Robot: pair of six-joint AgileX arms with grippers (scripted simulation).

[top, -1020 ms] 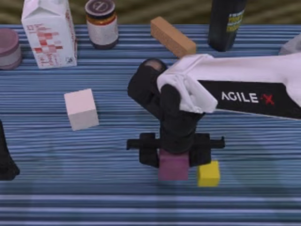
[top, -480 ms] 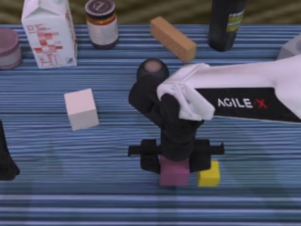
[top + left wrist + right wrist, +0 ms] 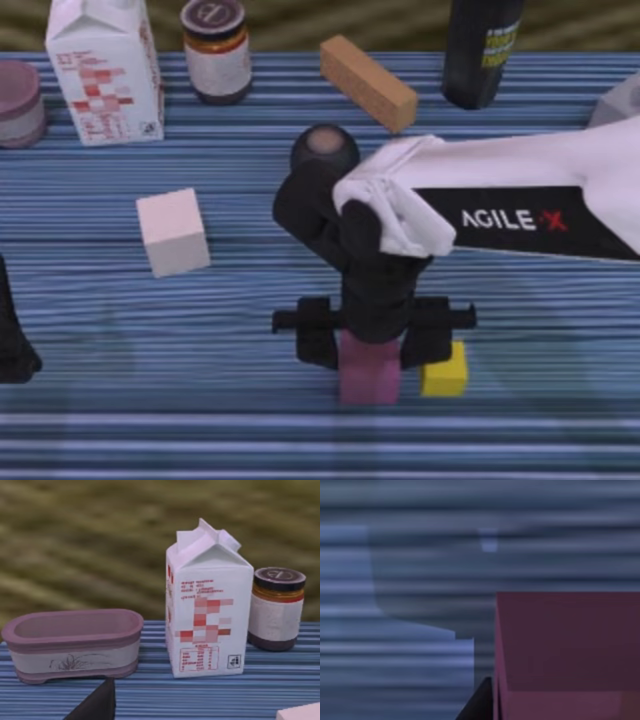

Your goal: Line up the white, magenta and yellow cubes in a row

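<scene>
My right gripper reaches down over the front middle of the table and is just opening around the magenta cube, which sits low at the striped table top. In the right wrist view the magenta cube fills the lower corner with one dark fingertip against its side. The small yellow cube stands right beside it, on its right. The white cube rests apart at the left middle; its corner shows in the left wrist view. My left gripper is parked at the left edge, open and holding nothing.
Along the back stand a pink planter, a milk carton, a jar, a tan block and a dark bottle. A grey object shows at the right edge.
My right gripper has carried the magenta cube slightly toward the front edge and lower, ending close beside the yellow cube. The white cube and left arm have not moved.
</scene>
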